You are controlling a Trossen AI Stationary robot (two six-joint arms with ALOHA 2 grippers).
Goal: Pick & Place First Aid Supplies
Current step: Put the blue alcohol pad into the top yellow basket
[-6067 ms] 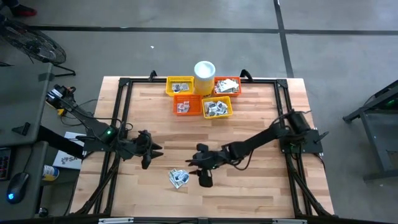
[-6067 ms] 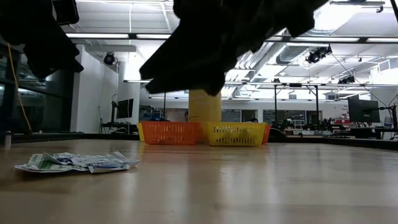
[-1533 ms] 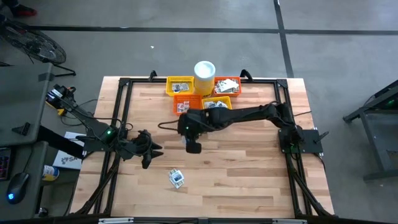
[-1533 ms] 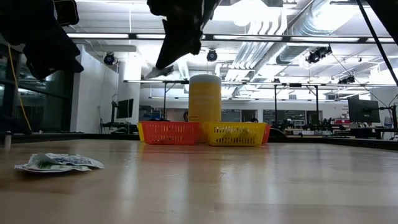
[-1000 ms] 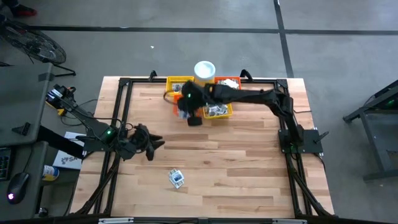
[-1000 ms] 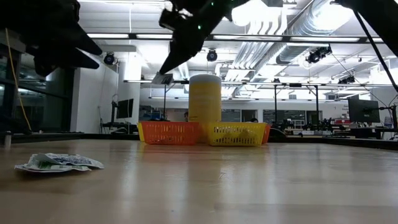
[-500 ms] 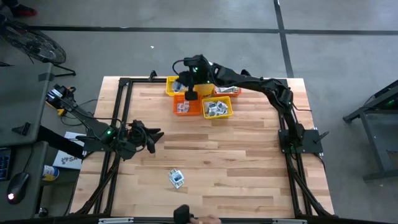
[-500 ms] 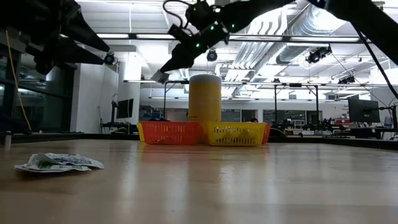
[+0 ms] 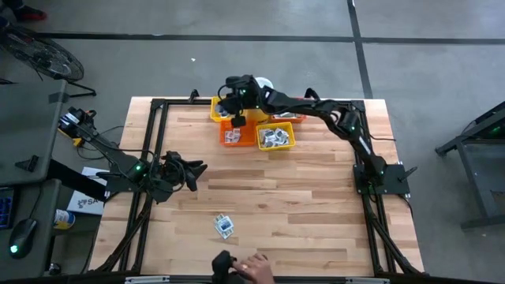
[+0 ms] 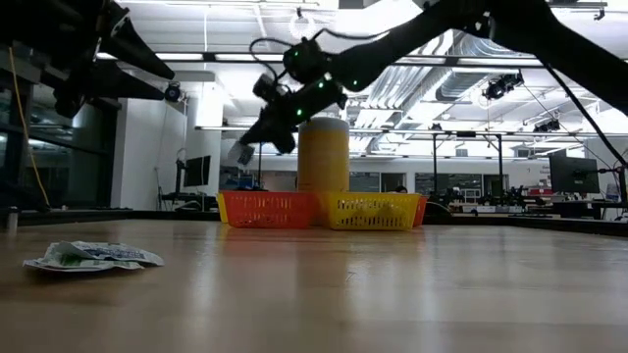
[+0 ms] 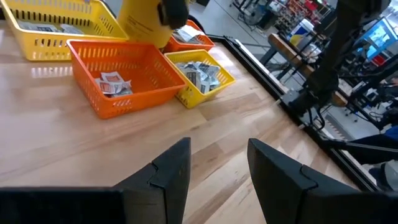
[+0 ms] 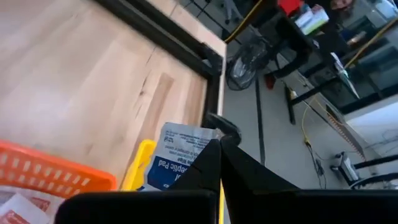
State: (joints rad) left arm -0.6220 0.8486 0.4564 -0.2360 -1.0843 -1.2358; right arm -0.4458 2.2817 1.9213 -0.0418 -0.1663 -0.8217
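Clamped on a flat white sachet with blue print (image 12: 175,155), the right gripper (image 9: 234,103) hangs over the yellow mesh basket (image 9: 218,112) at the worktop's far edge; the sachet's drop lies straight below. Left gripper (image 9: 192,170) waits unclenched near the left edge.

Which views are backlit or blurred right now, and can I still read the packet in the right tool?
Low view: ceiling lights glare, so the right tool is a silhouette and the near table is soft. Right wrist view: the packet shows blue print, partly legible. High view: evenly lit.
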